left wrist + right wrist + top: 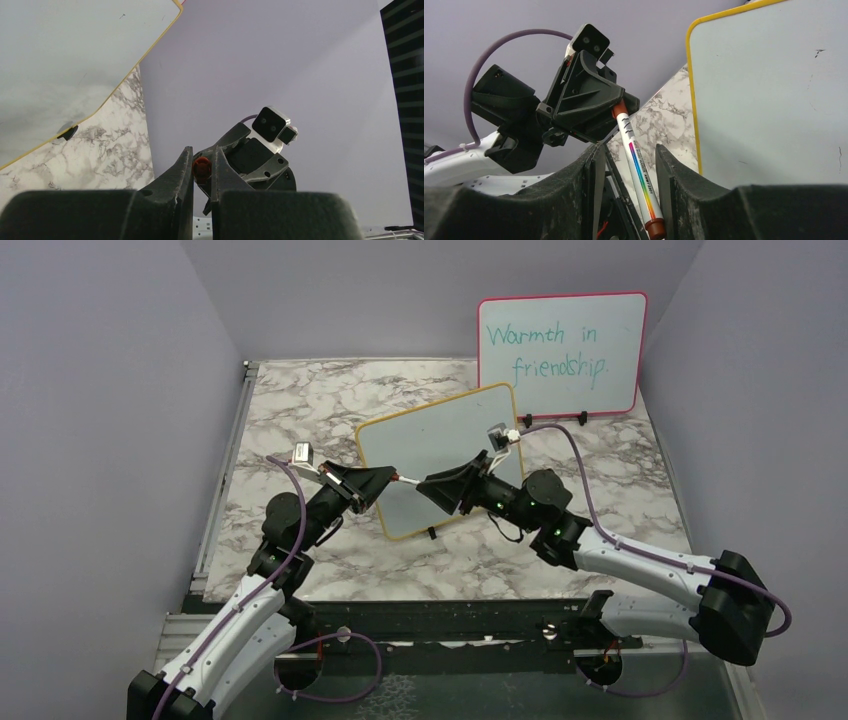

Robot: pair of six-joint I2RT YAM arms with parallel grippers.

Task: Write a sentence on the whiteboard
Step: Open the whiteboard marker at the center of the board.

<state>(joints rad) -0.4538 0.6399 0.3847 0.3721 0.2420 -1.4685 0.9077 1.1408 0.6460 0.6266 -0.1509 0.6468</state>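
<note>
Top external view, from the left: the left gripper (385,480) reaches in from the lower left and is clenched on one end of a marker (405,480), holding it level above the table (300,400). The left wrist view confirms this, with both fingers pressed against the marker's orange-red end (201,169).

Just to its right, the right gripper (428,487) faces it nose to nose. In the right wrist view its jaws straddle the white, rainbow-striped barrel (639,170) with a gap on the left side, so it is released, not yet clamped.

The two grippers likely meet this way so that one can steady the marker while the other takes the barrel, either to pull off the cap or to take the marker over for writing. I cannot tell which.

Behind both grippers, at the centre of the frame, the yellow-framed whiteboard (440,440) stands upright and askew on the marble-patterned table. No words show on it, so the writing has not begun.

At the upper right a pink-framed board (560,340) stands upright with teal handwriting facing the arms, probably as a sample to copy from.
</note>
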